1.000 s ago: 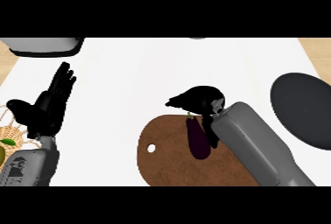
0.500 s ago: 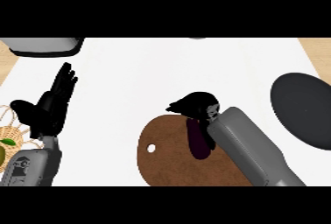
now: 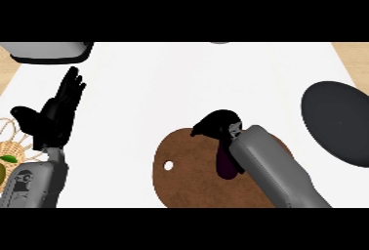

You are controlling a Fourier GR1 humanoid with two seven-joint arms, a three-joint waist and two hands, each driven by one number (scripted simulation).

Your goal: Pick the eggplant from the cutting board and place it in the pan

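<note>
A dark purple eggplant (image 3: 226,162) lies on the round brown cutting board (image 3: 189,176), partly hidden by my right hand. My right hand (image 3: 217,124) hovers over the eggplant's far end at the board's upper edge, fingers curled downward; whether they touch the eggplant is hidden. The dark pan (image 3: 341,121) sits at the right edge, apart from the hand. My left hand (image 3: 54,113) rests open at the left, fingers up.
A woven basket (image 3: 13,142) with a green item sits at the left edge beside my left forearm. A grey container (image 3: 48,51) stands at the back left corner. White counter stretches between the board and the back edge.
My right hand has shifted slightly left and lower, settling over the eggplant's far end. The left hand has stayed still.
</note>
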